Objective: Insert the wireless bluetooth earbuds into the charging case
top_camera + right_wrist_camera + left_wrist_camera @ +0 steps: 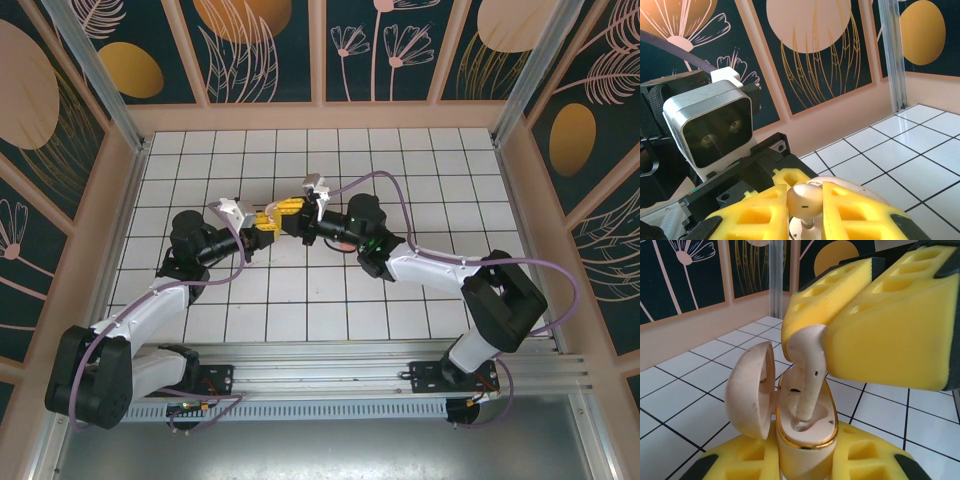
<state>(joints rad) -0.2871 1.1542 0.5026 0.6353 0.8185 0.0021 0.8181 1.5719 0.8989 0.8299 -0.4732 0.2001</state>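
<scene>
My left gripper is shut on the charging case, a pale-pink oval with a gold rim, its lid hinged open to the left. My right gripper is shut on a pale-pink earbud. In the left wrist view the earbud hangs from the right gripper's yellow fingers, its stem tip down inside a socket of the case. From above, the two grippers meet at mid-table, the left gripper against the right gripper.
The white tiled floor is ringed by peach walls with dark floral panels. The left arm's wrist camera sits close in front of the right gripper. Purple cables loop over both arms.
</scene>
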